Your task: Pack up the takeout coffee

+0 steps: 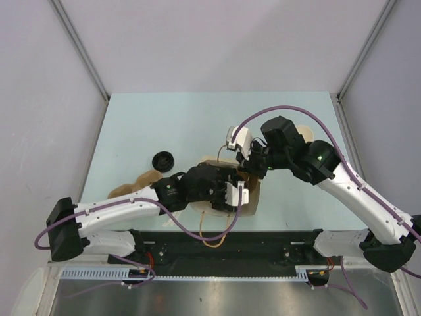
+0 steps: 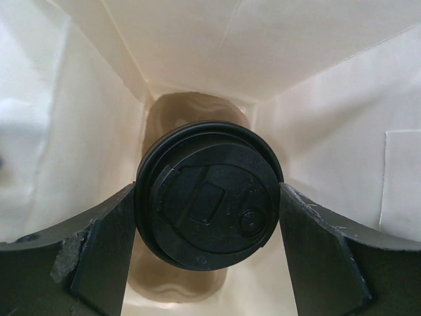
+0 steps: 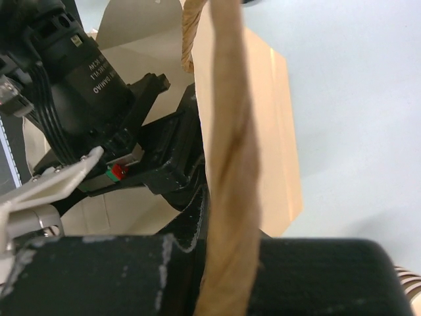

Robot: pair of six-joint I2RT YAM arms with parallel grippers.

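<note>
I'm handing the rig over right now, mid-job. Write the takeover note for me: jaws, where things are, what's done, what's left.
Left gripper: jaws shut on the takeout coffee, held inside the paper bag.
Right gripper: at the bag's mouth, by the twisted handle. The jaws are shut.
Done: the coffee is down in the bag. It is not clear whether it rests on the bottom.
Left: probably lower until seated, open the left jaws, then withdraw both arms.
</note>
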